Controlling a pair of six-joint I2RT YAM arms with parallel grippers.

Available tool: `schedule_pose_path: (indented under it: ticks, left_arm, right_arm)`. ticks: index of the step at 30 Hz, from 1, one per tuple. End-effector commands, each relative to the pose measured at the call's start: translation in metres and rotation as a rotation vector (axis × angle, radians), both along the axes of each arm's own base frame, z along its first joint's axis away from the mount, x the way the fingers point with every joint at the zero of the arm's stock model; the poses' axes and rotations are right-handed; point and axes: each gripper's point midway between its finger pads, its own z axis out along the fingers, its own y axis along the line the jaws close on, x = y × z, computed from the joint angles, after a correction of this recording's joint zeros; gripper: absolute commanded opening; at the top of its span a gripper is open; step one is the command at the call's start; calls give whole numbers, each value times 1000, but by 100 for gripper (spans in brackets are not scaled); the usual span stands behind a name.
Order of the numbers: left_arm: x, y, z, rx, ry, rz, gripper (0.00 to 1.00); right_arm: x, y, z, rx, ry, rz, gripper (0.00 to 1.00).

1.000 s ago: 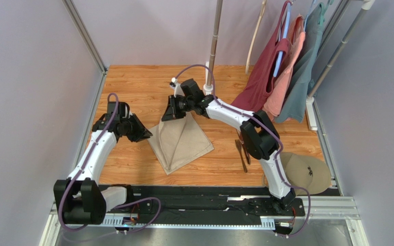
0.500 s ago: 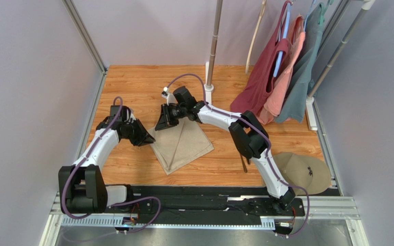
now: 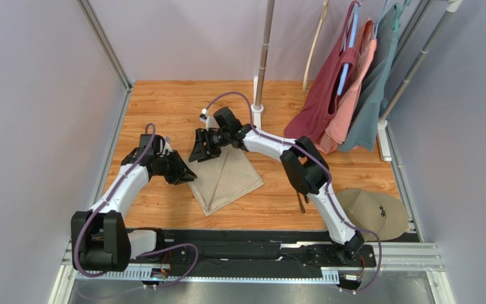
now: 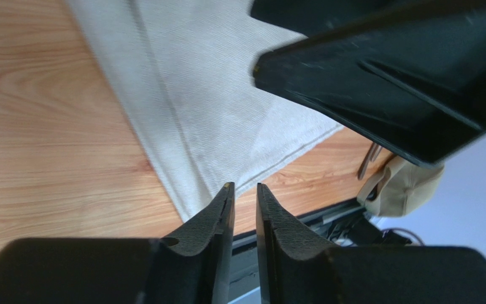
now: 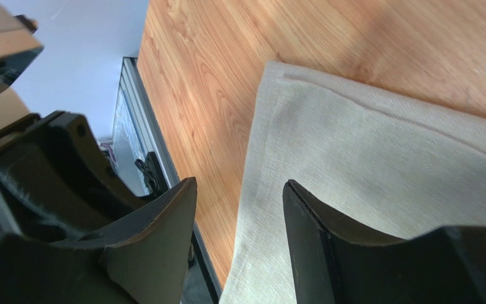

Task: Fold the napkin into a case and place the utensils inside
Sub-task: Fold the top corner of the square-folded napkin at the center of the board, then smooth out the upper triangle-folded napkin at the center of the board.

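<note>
Right fingers (image 5: 163, 218): spread wide, gripping nothing, over the hemmed far-left edge of the napkin (image 5: 366, 183).
Left fingers (image 4: 217, 212): only a slit apart, nothing between, tips just beside the napkin's left edge.
Napkin: flat on the wooden table (image 3: 163, 107), creased across, stretching away to the right of both sets of fingers.
Utensils (image 3: 301, 202): right of the napkin, mostly hidden behind the right arm (image 3: 302, 168).
</note>
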Motion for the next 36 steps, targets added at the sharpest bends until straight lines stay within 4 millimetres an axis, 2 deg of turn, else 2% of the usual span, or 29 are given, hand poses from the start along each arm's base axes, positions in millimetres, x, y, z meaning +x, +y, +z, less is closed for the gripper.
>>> schedule_pose_path:
  ticks: [1,2,3,4,6,8,11,15,17,18,19,20,21,22,23,27,32,36]
  left_arm:
    - [4,-33,15,-42,-56,-102,24]
    - [6,-36,12,-40,-58,-106,23]
    - [6,-39,9,-34,-56,-110,22]
    - [4,-46,7,-40,-51,-128,21]
    - [8,-54,-1,-29,-40,-147,18]
    - [11,-60,-11,-12,-14,-170,16]
    - [12,-62,-21,8,17,-177,12]
    - [7,-56,-34,65,37,-163,10]
    - [-2,-55,-42,70,67,-157,8]
    - [-7,-56,-44,75,74,-162,7]
    - [-17,-55,-52,80,105,-154,7]
    - [-21,-55,-52,78,97,-150,7]
    - [-27,-56,-55,80,104,-152,7]
    - [-39,-56,-62,77,135,-148,7]
    - [-41,-57,-61,65,123,-145,7]
    - [-66,-55,-69,57,152,-140,6]
    - [-87,-55,-64,28,136,-144,6]
    - [-102,-49,-69,27,158,-124,7]
  right_arm:
    - [16,-30,43,11,-79,-49,57]
    - [24,-43,57,17,-106,-72,57]
    - [26,-51,55,7,-116,-78,57]
    - [27,-62,45,-16,-104,-90,56]
    - [40,-82,42,-32,-118,-114,55]
    - [49,-96,34,-49,-110,-125,48]
    - [58,-105,27,-55,-120,-121,37]
    - [70,-106,13,-78,-132,-122,29]
    - [75,-106,2,-79,-118,-127,26]
    - [80,-104,4,-68,-124,-131,25]
    - [82,-103,1,-63,-117,-127,25]
    - [83,-101,-8,-65,-102,-124,25]
    - [87,-98,-8,-57,-108,-125,25]
    - [89,-96,-10,-55,-106,-125,25]
    - [91,-96,-22,-64,-83,-130,25]
    - [102,-92,-26,-37,-62,-153,25]
    - [110,-91,-30,-17,-36,-174,25]
    - [112,-91,-33,-12,-17,-179,25]
